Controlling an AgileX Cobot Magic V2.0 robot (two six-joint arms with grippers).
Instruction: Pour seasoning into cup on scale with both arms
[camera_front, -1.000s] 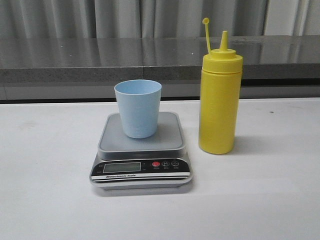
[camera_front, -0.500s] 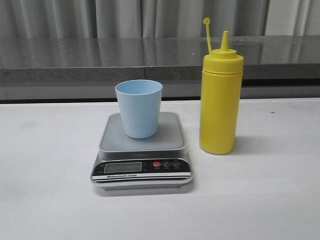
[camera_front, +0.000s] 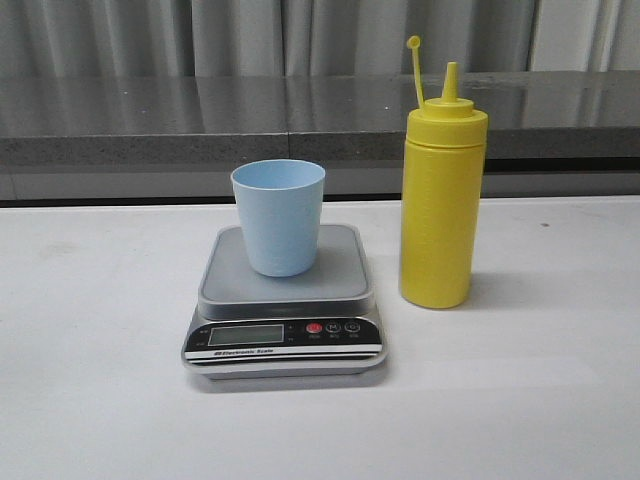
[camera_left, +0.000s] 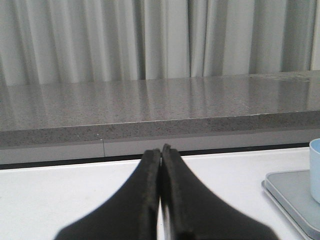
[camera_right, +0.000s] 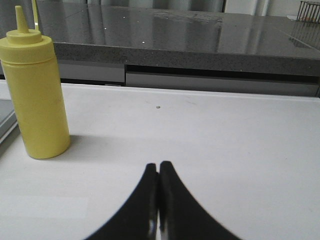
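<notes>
The pale blue cup stands upright on the grey platform of the scale in the middle of the white table. The yellow seasoning bottle stands upright just right of the scale, its cap off and hanging on its tether. Neither arm shows in the front view. My left gripper is shut and empty, to the left of the scale and cup. My right gripper is shut and empty, to the right of the bottle.
A dark grey speckled counter ledge runs along the back of the table, with grey curtains behind it. The white table top extends to both sides and in front of the scale.
</notes>
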